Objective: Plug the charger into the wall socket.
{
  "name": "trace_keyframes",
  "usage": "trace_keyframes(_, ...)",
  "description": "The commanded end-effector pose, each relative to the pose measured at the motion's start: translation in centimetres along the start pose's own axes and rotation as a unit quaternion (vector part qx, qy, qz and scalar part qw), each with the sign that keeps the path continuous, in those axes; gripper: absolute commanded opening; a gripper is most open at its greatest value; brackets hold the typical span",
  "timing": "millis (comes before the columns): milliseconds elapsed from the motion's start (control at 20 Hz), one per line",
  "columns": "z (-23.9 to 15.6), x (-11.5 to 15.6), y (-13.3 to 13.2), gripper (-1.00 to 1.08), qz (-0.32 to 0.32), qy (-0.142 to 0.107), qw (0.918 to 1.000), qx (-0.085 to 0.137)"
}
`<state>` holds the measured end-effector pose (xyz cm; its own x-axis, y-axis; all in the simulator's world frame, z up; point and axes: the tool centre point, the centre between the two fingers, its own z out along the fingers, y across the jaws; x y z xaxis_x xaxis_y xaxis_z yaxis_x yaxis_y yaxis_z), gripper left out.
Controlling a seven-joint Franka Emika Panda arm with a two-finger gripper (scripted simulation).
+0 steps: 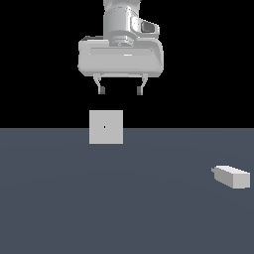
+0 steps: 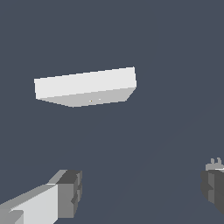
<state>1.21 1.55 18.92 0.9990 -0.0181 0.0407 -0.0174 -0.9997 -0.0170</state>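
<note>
The charger (image 1: pixel 232 176) is a small light-grey oblong block lying on the dark floor at the exterior view's right, its short prong stub toward the left. The wall socket (image 1: pixel 105 127) is a flat light-grey upright square plate with a dark dot at its centre, standing near the middle. My gripper (image 1: pixel 121 91) hangs above the socket, well apart from it, fingers spread wide and empty. In the wrist view the socket (image 2: pixel 85 86) shows from above as a pale slab, beyond my gripper (image 2: pixel 142 190), with one finger (image 2: pixel 65 194) on one side and the other at the frame edge.
A flat dark grey-blue floor (image 1: pixel 124 208) spreads under everything, with black background behind. No other objects show.
</note>
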Motion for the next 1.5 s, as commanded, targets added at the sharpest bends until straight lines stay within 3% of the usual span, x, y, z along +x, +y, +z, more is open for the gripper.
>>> trace_keyframes(0,0.0,0.0,0.0,1.00,0.000,0.000,1.0000,0.000)
trace_keyframes(650,1.3,-1.5,2.6,1.00,-0.007,0.019,0.9998,0.000)
trace_keyframes(1450,6.6,-6.1,11.9,1.00,-0.033,0.086,0.9958,-0.003)
